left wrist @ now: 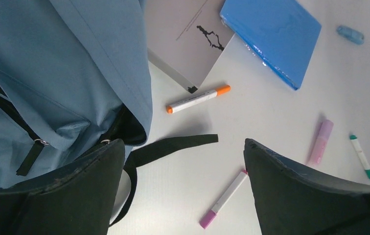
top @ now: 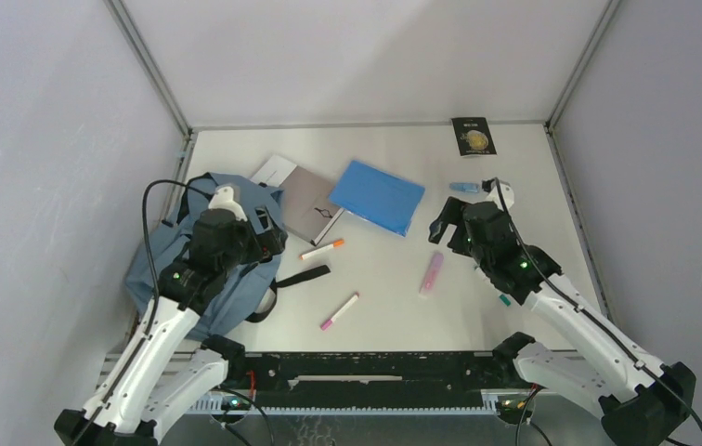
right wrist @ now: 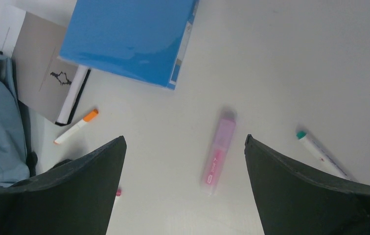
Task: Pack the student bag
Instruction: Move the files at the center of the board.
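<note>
The student bag (top: 152,274), a soft blue-grey backpack with black straps, lies at the left of the table. It also shows in the left wrist view (left wrist: 51,58). My left gripper (top: 270,240) is open and empty, above the bag's right edge and its loose black strap (left wrist: 173,146). My right gripper (top: 442,229) is open and empty, above the table just beyond a pink highlighter (right wrist: 218,154).
A bright blue folder (top: 377,196) and a grey notebook (top: 310,204) lie mid-back. An orange-capped marker (top: 322,249), a magenta-capped marker (top: 340,311), a green-capped marker (right wrist: 322,154), a small blue item (top: 463,187) and a black booklet (top: 474,136) lie around.
</note>
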`<state>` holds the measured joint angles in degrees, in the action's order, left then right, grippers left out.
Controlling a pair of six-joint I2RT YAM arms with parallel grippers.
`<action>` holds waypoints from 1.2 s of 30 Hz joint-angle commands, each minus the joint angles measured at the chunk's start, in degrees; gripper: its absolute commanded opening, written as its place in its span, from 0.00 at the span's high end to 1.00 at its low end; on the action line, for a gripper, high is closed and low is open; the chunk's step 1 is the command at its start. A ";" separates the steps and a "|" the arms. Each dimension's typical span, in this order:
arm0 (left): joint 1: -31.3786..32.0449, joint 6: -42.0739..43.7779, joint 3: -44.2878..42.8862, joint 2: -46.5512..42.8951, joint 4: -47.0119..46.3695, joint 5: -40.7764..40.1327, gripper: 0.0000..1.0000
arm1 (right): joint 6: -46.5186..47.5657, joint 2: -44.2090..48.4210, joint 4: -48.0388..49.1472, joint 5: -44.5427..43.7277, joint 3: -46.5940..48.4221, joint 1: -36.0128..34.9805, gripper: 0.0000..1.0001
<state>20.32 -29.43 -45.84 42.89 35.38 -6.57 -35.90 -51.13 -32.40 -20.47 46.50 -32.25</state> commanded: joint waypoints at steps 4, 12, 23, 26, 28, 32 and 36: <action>5.82 0.37 -0.02 5.98 0.88 -7.19 0.07 | -1.84 -3.20 4.08 -0.28 0.34 -4.05 0.00; 14.80 -6.03 -9.37 23.12 1.41 -11.77 0.12 | -2.30 -4.27 5.38 0.07 0.35 -5.23 0.00; 11.97 -12.70 -31.64 47.39 10.22 -14.89 0.15 | -2.96 -1.25 -0.27 -2.19 -0.17 -5.48 0.00; 9.02 -14.93 -34.57 49.94 11.73 -13.94 0.13 | -2.95 0.10 -0.04 -2.13 -1.19 -5.46 0.00; 7.79 -15.65 -35.26 50.76 11.68 -14.04 0.11 | -2.95 0.64 0.04 -1.83 -1.76 -5.46 0.00; 7.37 -14.81 -38.27 54.55 11.23 -11.78 0.12 | -3.03 0.52 1.51 -0.36 -2.89 -5.37 0.00; 7.29 -13.28 -42.13 58.71 11.95 -11.78 0.11 | -2.96 -1.28 4.45 3.15 -2.83 -5.45 0.00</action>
<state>27.27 -43.11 -82.17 98.45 46.54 -18.94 -38.11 -51.35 -32.58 -20.25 43.31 -37.28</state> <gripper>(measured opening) 0.887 0.993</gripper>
